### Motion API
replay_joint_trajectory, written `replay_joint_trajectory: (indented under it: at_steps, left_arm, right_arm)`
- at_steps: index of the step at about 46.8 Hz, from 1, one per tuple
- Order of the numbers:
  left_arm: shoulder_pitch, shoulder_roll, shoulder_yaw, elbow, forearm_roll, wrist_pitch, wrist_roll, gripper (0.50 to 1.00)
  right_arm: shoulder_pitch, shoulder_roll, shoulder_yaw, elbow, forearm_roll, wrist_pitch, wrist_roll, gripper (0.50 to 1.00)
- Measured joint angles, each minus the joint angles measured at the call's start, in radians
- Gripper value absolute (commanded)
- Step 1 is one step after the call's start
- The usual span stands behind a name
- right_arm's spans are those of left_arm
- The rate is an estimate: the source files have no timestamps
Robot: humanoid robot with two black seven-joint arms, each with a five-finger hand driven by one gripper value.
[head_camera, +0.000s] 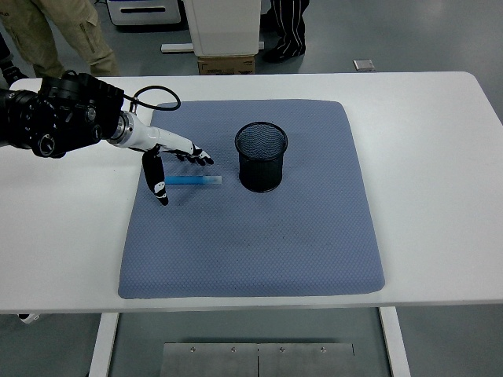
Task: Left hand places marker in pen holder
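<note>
Across the white table (440, 173) lies a blue-grey mat (259, 236), which covers less than half of the work surface and carries both task items. Only the left arm (55, 122) is in view; it enters from the left edge and reaches over the mat's far left corner.

Toward the far middle of the mat stands the pen holder (262, 156), a black mesh cup, upright, mouth open and apparently empty. The marker (193, 181) lies flat on the mat just left of the holder, its long axis roughly parallel to the table's near edge, one end near the cup's base but apart from it.

Handling, as a judgement: the marker appears light, rigid and smooth-bodied, so it is likely to roll or slide if pushed sideways. Take hold across the barrel near its middle, thumb opposing the fingers, so that it stays balanced when tipped upright for insertion. The mesh cup looks light and may shift if struck at the rim.

The left hand (169, 153) hovers over the marker's left end, spread and holding nothing. Its fingers (196, 155) extend toward the holder, on the far side of the barrel; the thumb (157, 184) points down on the near side. Whether it touches the marker cannot be told.
</note>
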Motion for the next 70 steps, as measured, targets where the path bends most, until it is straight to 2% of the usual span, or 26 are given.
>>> replay_joint_trajectory:
  at_steps: [12, 19, 24, 31, 47, 56, 70]
  left_arm:
    - [-0.004, -0.028, -0.002, -0.001, 0.003, 0.0, 0.013, 1.0]
    - [-0.006, -0.038, -0.001, -0.002, 0.034, -0.001, 0.019, 0.865]
    - [-0.013, -0.044, -0.001, -0.003, 0.04, -0.003, 0.044, 0.821]
    - [-0.014, -0.05, -0.001, -0.003, 0.065, -0.003, 0.051, 0.707]
    - [-0.014, -0.065, -0.002, -0.003, 0.075, 0.001, 0.083, 0.707]
    - [-0.014, -0.081, -0.004, -0.002, 0.089, 0.039, 0.108, 0.707]
    - [-0.025, -0.085, -0.017, -0.002, 0.092, 0.044, 0.125, 0.707]
  right_arm:
    - [0.0, 0.0, 0.0, 0.0, 0.0, 0.0, 0.0, 1.0]
    - [0.0, 0.0, 0.0, 0.0, 0.0, 0.0, 0.001, 1.0]
    - [0.0, 0.0, 0.0, 0.0, 0.0, 0.0, 0.001, 1.0]
    - [0.0, 0.0, 0.0, 0.0, 0.0, 0.0, 0.001, 1.0]
    - [0.0, 0.0, 0.0, 0.0, 0.0, 0.0, 0.0, 1.0]
    - [0.0, 0.0, 0.0, 0.0, 0.0, 0.0, 0.0, 1.0]
    - [0.0, 0.0, 0.0, 0.0, 0.0, 0.0, 0.0, 1.0]
